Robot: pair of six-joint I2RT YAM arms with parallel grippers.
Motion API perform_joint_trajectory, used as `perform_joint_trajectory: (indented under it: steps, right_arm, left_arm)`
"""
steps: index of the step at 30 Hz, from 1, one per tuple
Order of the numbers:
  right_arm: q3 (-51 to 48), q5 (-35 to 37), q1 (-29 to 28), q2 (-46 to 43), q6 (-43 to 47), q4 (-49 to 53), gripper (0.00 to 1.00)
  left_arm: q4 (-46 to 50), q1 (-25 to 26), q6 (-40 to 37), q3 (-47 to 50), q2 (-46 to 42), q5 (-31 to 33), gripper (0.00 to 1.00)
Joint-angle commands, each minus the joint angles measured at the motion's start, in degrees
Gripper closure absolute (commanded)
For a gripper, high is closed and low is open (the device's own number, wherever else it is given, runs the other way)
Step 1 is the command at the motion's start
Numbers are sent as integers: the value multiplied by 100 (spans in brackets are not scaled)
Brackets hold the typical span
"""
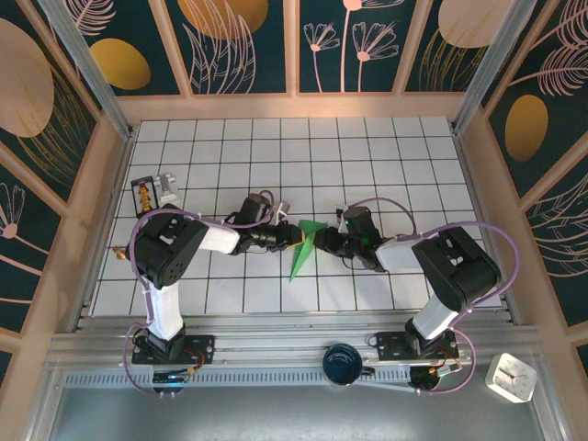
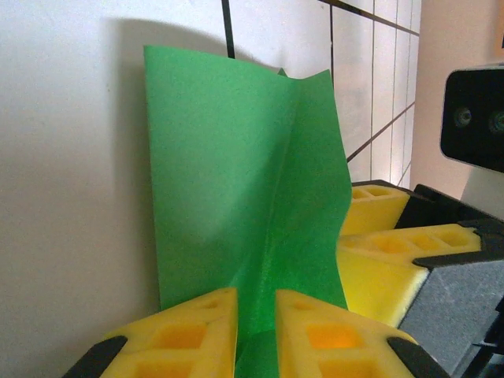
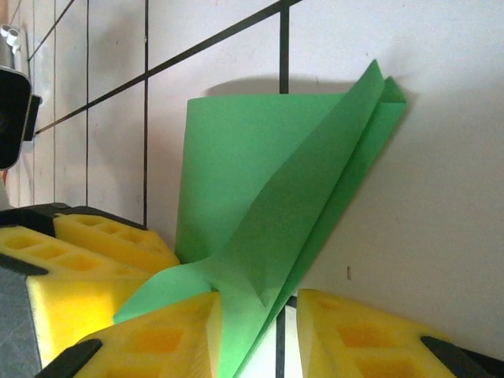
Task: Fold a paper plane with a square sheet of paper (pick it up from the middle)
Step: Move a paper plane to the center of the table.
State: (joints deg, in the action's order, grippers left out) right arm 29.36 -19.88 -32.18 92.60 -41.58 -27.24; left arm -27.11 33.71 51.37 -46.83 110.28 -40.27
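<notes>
Near the left edge of the white tiled table (image 1: 386, 165), towards the far corner, a small black and orange item (image 1: 142, 195) was seen just beside a white one (image 1: 168, 187); what they were could not be made out.

The left arm (image 1: 170, 253) was stretched across towards the middle of the table. The left gripper (image 1: 290, 237) (image 2: 256, 303) was closed to a narrow slit, and the sheet of paper (image 1: 302, 251) (image 2: 236, 181) (image 3: 252, 181) was seen between its yellow fingers (image 2: 189, 331).

The sheet of paper, green and already creased, was found about midway between the left and right edges of the table, somewhat nearer the near edge than the far one, between the two grippers. In the left wrist view a centre crease was seen running up from the end at the gripper. In the right wrist view folded layers were seen fanning out to a point.

The right gripper (image 1: 323, 241) (image 3: 260, 303) was met tip to tip with the left one. Its jaws were held a little apart with the paper between them. The paper was laid against one of its fingers (image 3: 157, 339), while a sliver of table was visible beside the other. Whether the paper was actually pinched there could not be told.

The right arm (image 1: 455, 266) was reached in from the right side of the near edge.
</notes>
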Motion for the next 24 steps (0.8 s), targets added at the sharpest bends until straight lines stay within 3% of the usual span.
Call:
perform_joint_trajectory:
  steps: [1,6,14,24]
  right_arm:
    - [-190,-79,46,-354,-75,146,64]
    - [58,542,-178,-584,-393,952,55]
    - [1261,2806,-1297,-388,-650,2920,33]
    - [2484,4255,-1913,543,-801,4264,24]
  left_arm:
    - [-203,17,79,141,-187,-101,80]
    - [285,-25,-134,276,-493,404,78]
    - [719,-318,-522,657,-1365,1507,68]
    - [572,-401,-549,929,-1509,1505,66]
